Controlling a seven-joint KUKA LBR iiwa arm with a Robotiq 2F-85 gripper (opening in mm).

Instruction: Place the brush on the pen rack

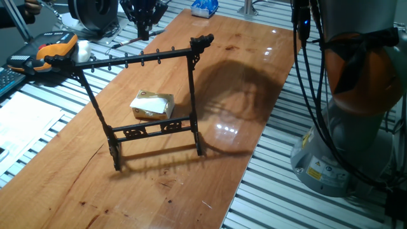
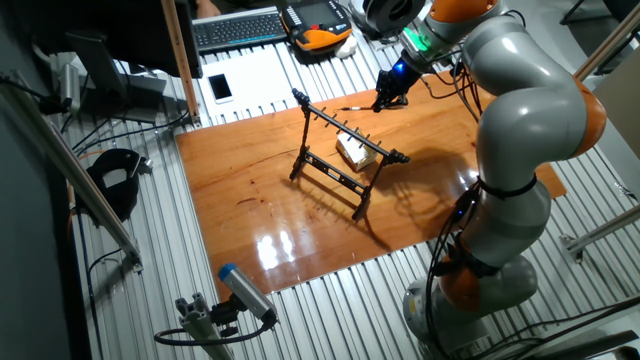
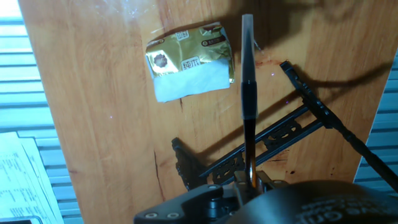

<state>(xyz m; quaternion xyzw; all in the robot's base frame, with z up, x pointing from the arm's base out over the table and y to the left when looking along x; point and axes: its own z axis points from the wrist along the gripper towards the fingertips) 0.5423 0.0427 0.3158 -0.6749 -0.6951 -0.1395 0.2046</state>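
A: Where is the brush [image 3: 249, 93] relative to the gripper [image 3: 249, 182]?

B: In the hand view it runs straight out from between the fingers, which are clamped on its brownish lower handle; the dark middle and the pale, clear end point away from the hand, above the worktop [image 3: 99, 124]; the pen rack [image 3: 273, 137] lies below and to both sides of it.

A: And from the fixed cameras?

B: The gripper [image 1: 145, 28] hangs over the far end of the worktop, beyond the pen rack [image 1: 149, 105]; the brush itself shows as a thin stick there.

A: Materials?

B: Glossy reddish wood on the worktop; the rack is a black frame with slanted uprights, a pegged top bar and a fretwork rail; a gold foil-wrapped block [image 1: 152, 105] sits behind that rail.
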